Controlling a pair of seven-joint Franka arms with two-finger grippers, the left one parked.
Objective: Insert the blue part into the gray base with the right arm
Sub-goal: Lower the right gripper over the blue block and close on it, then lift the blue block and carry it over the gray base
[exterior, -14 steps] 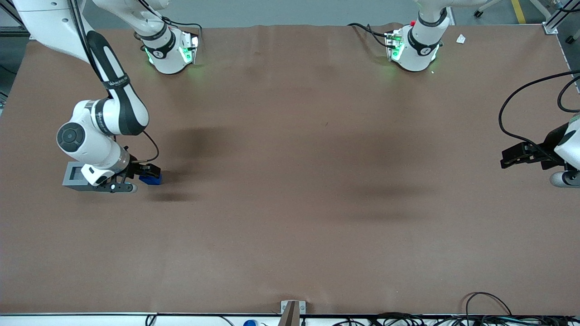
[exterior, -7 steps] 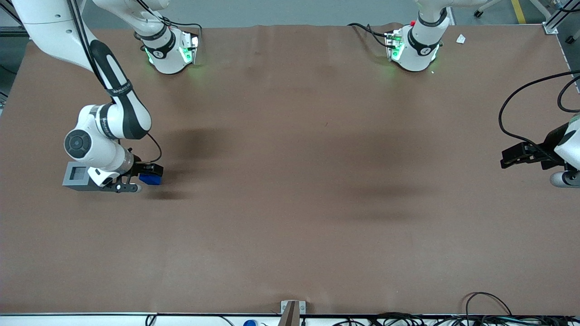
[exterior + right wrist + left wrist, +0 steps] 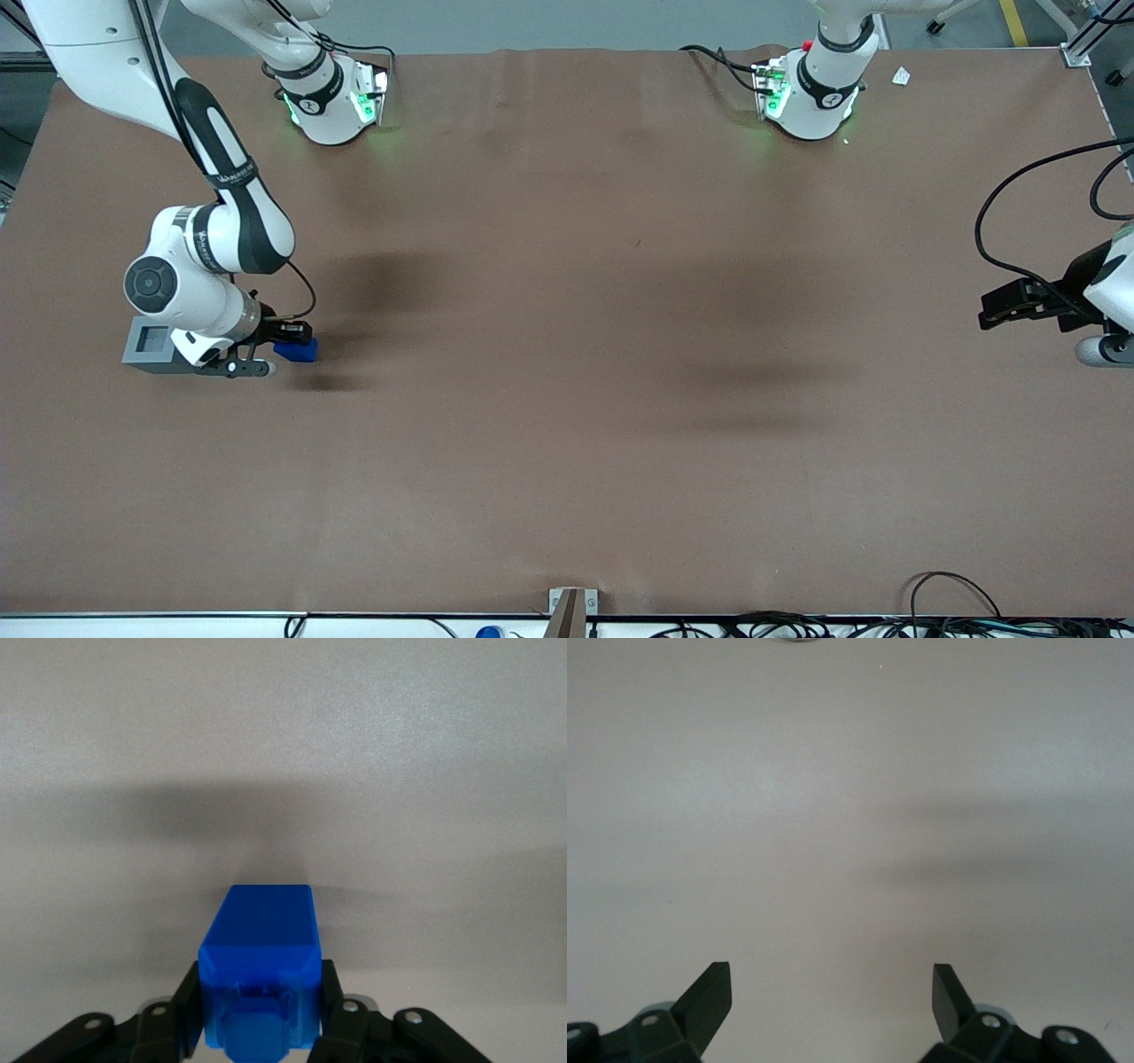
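1. In the front view we find the gripper (image 3: 288,341) at the left-middle of the frame, low over the brown table (image 3: 567,399), with its fingers closed around the blue part (image 3: 297,351).
2. In the right wrist view the blue part (image 3: 259,979) sits between the two black fingers (image 3: 188,1010), its stepped knob facing the camera and its long axis running away from it, down toward the table.
3. We see the gray base (image 3: 149,345) at the far left edge of the front view, just beside the wrist; the arm's body overlaps its nearer edge, yet its square recess shows.
4. We judge the base lies to the left of the claw, on the side away from the part.
5. The right arm (image 3: 217,239) comes down from the upper left of the front view, bent at the elbow, wrist pointing nearly straight down.
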